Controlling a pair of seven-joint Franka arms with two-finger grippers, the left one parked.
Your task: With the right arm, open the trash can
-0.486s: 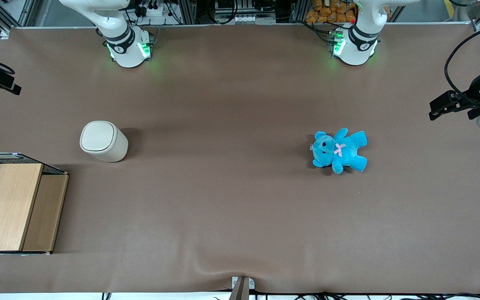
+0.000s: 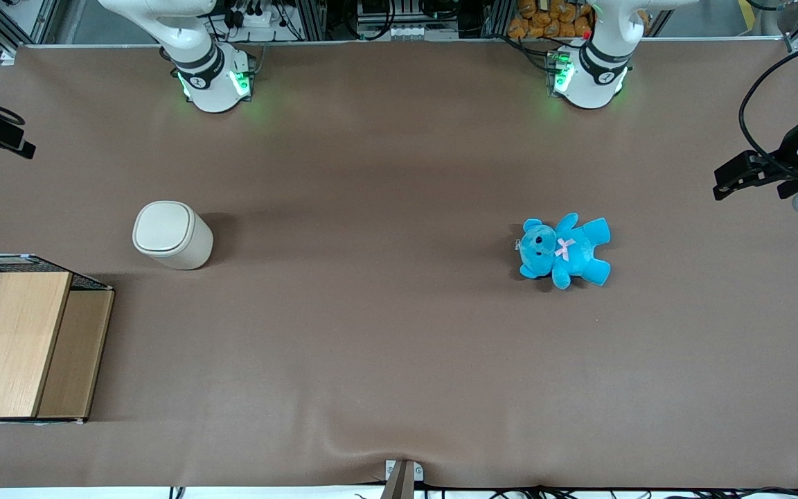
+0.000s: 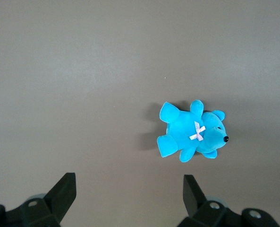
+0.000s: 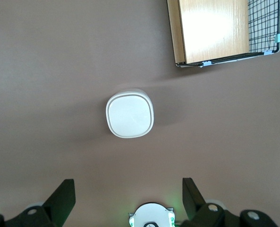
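The trash can (image 2: 172, 234) is a small cream-white bin standing upright on the brown table, its flat lid (image 2: 161, 227) shut. It also shows from above in the right wrist view (image 4: 130, 114). My right arm's gripper (image 4: 127, 182) is open and empty, its two black fingers (image 4: 64, 198) wide apart, high above the table and well apart from the can. In the front view the gripper (image 2: 4, 135) shows as a black shape at the working arm's end of the table, farther from the front camera than the can.
A wood-panelled wire-mesh box (image 2: 25, 339) stands nearer the front camera than the can, also in the right wrist view (image 4: 220, 30). A blue teddy (image 2: 564, 249) lies toward the parked arm's end. The working arm's base (image 2: 212, 80) stands at the table's back edge.
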